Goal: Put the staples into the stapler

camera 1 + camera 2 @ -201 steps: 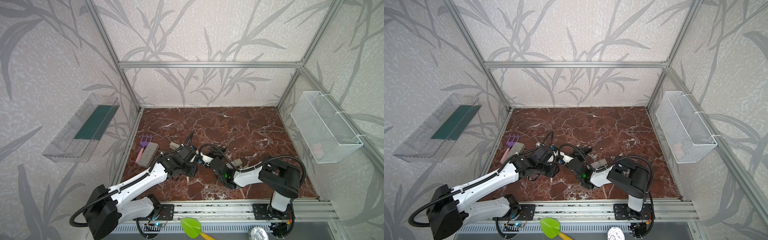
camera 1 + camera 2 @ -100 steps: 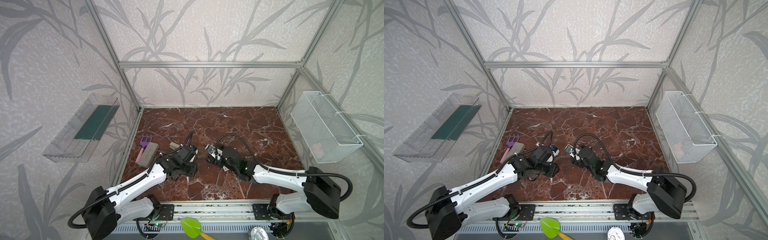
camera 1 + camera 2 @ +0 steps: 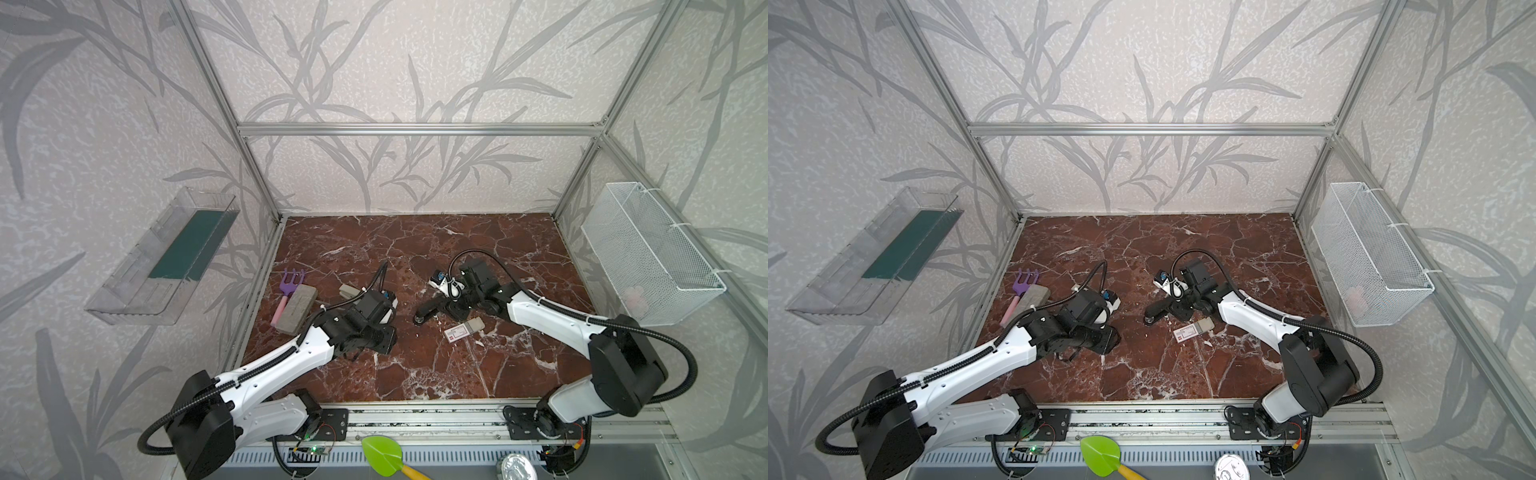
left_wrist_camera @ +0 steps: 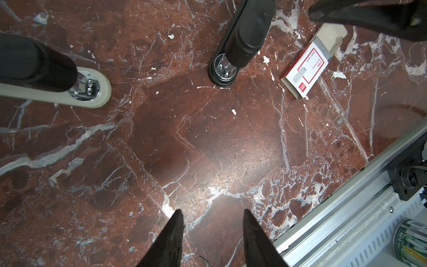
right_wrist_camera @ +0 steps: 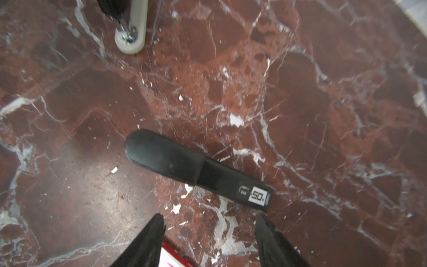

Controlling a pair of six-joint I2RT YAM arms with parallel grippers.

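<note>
The staples (image 3: 463, 330) (image 3: 1192, 330) (image 4: 307, 67) are a small white box with a red label and a grey inner tray that sticks out at one end. The box lies flat on the marble floor. A black stapler (image 3: 432, 309) (image 3: 1158, 309) (image 5: 191, 168) (image 4: 242, 39) lies just left of it. My right gripper (image 5: 210, 219) (image 3: 455, 313) hangs open over the stapler's rear end and the box's corner (image 5: 173, 256), holding nothing. A second stapler with a beige base (image 4: 53, 78) (image 5: 131, 34) (image 3: 349, 291) lies further left. My left gripper (image 4: 213, 215) (image 3: 384, 338) is open above bare floor.
A grey block (image 3: 297, 307) and a purple toy fork (image 3: 289, 286) lie by the left wall. A clear tray (image 3: 166, 257) hangs on the left wall and a wire basket (image 3: 648, 253) on the right. Small white paper scraps dot the floor. The metal rail (image 4: 346, 196) runs along the front.
The right arm has unfolded, its elbow swinging out to the right, and its gripper has shifted back over the black stapler. The left arm has stayed put.
</note>
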